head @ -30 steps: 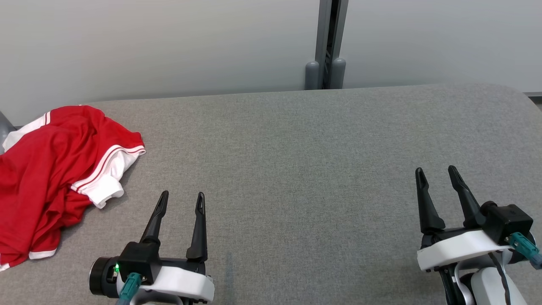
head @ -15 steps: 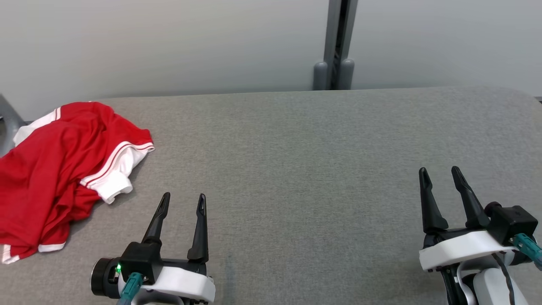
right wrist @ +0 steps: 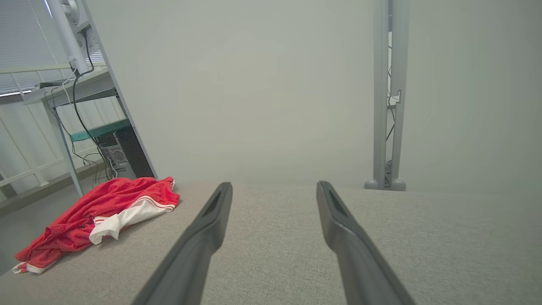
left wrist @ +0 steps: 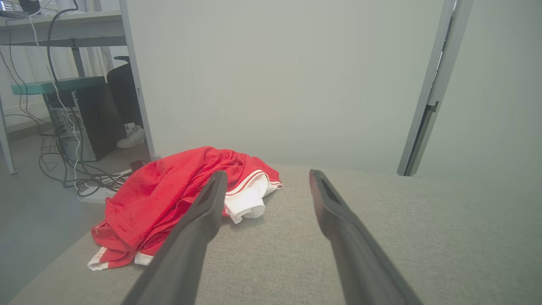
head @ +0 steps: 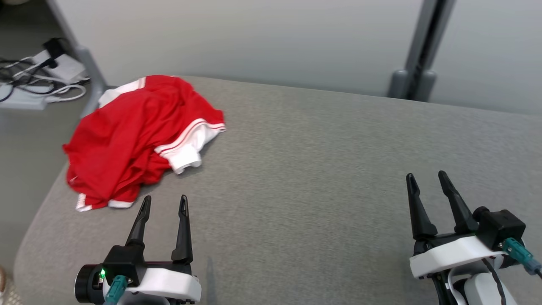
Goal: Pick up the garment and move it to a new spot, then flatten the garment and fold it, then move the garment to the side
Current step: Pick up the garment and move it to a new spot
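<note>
The jaws are pairs of long, tapering black fingers (head: 183,228) on white wrist shells (head: 169,286); a teal cable plug (head: 113,289) enters each black block (head: 123,259). A green light (head: 102,274) glows on the left.

Red garment (left wrist: 165,199) lies crumpled on grey surface (left wrist: 423,237); jaws spread, empty

A grey fabric surface (head: 322,169) meets a pale wall (head: 254,38); cables (head: 25,74) lie on the floor (head: 25,140).

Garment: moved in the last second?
No. The garment keeps the same spacing from the grey post behind the table; the whole head view shifted, so the camera turned.
</note>
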Robot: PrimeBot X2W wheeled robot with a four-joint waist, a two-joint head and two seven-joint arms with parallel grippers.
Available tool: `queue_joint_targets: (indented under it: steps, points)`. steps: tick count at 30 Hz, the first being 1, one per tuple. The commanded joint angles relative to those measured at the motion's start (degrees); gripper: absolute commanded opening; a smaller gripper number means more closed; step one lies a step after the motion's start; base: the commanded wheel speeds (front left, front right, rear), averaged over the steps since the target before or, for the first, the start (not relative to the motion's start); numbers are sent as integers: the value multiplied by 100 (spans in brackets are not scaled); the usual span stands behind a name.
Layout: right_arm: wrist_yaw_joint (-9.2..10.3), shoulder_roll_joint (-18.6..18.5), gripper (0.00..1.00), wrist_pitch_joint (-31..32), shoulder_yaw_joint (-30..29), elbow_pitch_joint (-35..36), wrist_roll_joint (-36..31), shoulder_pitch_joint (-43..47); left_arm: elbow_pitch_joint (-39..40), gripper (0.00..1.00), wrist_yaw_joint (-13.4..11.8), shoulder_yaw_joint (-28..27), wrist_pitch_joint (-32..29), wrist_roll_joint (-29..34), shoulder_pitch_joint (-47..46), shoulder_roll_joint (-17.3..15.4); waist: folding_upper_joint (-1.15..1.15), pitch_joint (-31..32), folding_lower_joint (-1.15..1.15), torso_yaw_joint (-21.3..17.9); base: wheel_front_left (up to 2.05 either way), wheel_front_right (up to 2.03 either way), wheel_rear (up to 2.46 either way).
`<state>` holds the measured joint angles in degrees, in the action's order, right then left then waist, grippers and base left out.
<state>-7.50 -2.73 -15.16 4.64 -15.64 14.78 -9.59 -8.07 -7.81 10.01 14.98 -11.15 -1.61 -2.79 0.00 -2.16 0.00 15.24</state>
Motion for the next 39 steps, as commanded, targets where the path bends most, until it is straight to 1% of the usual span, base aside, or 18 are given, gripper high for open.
queue_joint_targets:
  steps: [1,7,12,20,23,34,39]
  points:
    - [2,-32,100,-16,28,13,40,63,6,100,24,-39,16,44,53,-17,0,19,0,362,0,0,0]
    - [2,-32,100,-16,202,-18,122,99,-22,100,114,-197,17,120,122,-19,0,100,0,926,0,0,0]
    - [2,-32,100,-16,368,-43,199,160,-15,100,150,-258,16,175,233,-20,0,208,0,1293,0,0,0]
    - [2,-35,100,-16,818,-187,236,-151,263,100,-18,-529,16,49,431,-19,0,120,0,1404,0,0,0]
    - [2,-35,100,-16,896,-249,237,-209,315,100,-20,-582,16,61,466,-19,0,104,0,1415,0,0,0]
    - [2,-35,100,-16,870,-316,207,-205,341,100,-86,-577,16,-67,459,-19,0,128,0,1386,0,0,0]
    - [2,-35,100,-16,794,-297,188,-160,255,100,-12,-557,16,-2,441,-20,0,157,0,1356,0,0,0]
